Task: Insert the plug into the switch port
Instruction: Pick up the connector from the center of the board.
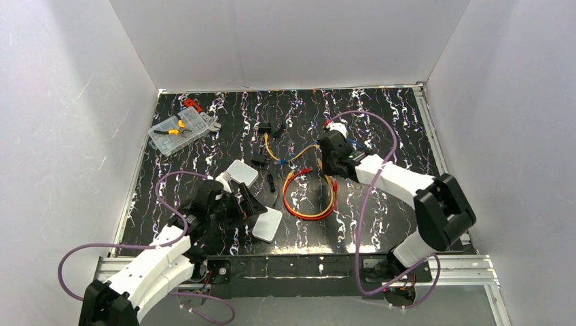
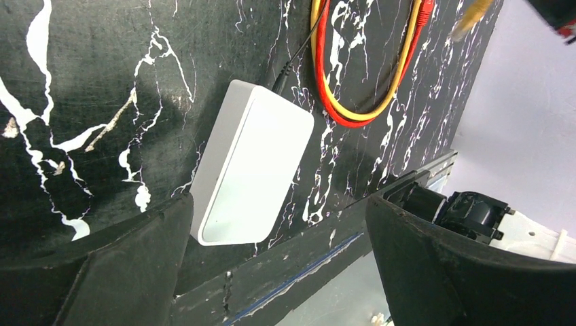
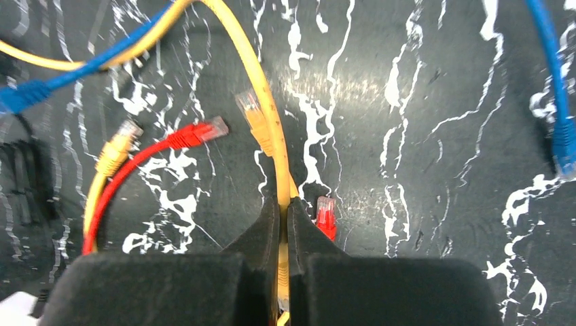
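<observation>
Right wrist view: I hold the right gripper (image 3: 285, 207) pinched on the yellow cable (image 3: 274, 146) behind its plug (image 3: 250, 112), pointing to 6 o'clock, while the wide-open left gripper (image 2: 277, 204) brackets the switch (image 2: 251, 170), presumably to brace it, at the table's (image 1: 380, 224) 6 o'clock edge.

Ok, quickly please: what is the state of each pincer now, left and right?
Left pincer: open, holding nothing.
Right pincer: closed on the yellow cable.

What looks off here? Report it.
Nothing spilled or damaged. The right gripper is shut on the yellow cable, not on the yellow plug, which sticks out bare ahead of it.
</observation>
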You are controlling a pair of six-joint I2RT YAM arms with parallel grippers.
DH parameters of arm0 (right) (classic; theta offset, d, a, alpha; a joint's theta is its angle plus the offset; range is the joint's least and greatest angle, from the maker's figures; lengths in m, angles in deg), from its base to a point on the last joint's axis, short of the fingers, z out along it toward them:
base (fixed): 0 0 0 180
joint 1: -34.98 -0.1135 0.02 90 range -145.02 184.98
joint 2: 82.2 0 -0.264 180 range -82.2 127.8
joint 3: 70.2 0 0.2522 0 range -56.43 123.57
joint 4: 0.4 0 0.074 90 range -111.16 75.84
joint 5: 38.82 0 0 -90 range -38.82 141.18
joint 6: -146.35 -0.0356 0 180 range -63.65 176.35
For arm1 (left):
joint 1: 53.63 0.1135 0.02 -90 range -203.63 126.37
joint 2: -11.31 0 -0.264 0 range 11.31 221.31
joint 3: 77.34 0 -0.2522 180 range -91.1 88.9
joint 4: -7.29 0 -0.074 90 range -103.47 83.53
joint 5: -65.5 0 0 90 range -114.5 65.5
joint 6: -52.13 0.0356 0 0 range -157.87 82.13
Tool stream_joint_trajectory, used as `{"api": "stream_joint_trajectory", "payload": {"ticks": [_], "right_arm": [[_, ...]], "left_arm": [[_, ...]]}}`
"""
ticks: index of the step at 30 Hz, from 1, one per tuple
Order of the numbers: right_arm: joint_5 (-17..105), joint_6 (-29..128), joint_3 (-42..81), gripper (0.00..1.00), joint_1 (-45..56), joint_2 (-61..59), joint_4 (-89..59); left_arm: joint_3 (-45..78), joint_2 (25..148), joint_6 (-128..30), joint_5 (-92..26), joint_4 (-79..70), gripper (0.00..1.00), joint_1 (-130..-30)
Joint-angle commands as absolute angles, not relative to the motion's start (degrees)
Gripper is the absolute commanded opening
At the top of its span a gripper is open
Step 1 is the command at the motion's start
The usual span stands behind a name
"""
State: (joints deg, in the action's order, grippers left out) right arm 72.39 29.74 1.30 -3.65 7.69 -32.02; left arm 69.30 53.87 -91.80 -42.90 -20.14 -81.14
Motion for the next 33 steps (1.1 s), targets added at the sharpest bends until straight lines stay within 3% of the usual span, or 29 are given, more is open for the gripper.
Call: {"api": "stream_joint_trajectory", "payload": {"ticks": [1,8,19,33], "right_arm": [[76.84,29.45,5.2,0.01,-3.52,2.46,-30.67],[77.69,30.08,5.66,0.01,-3.51,-4.63,-28.44],[73.26,26.21,-2.15,0.01,-3.51,-25.89,-22.58],[73.28,20.01,-6.38,0.01,-3.53,-44.49,-18.47]], "left_arm": [[67.19,52.18,-90.6,-41.74,-23.32,0.98,-81.15],[65.15,49.54,-89.18,-39.73,-27.9,0.98,-81.16],[53.91,46.23,-81.8,-35.24,-42.29,0.98,-81.06],[41.27,47.0,-76.09,-36.96,-48.86,0.98,-81.06]]}}
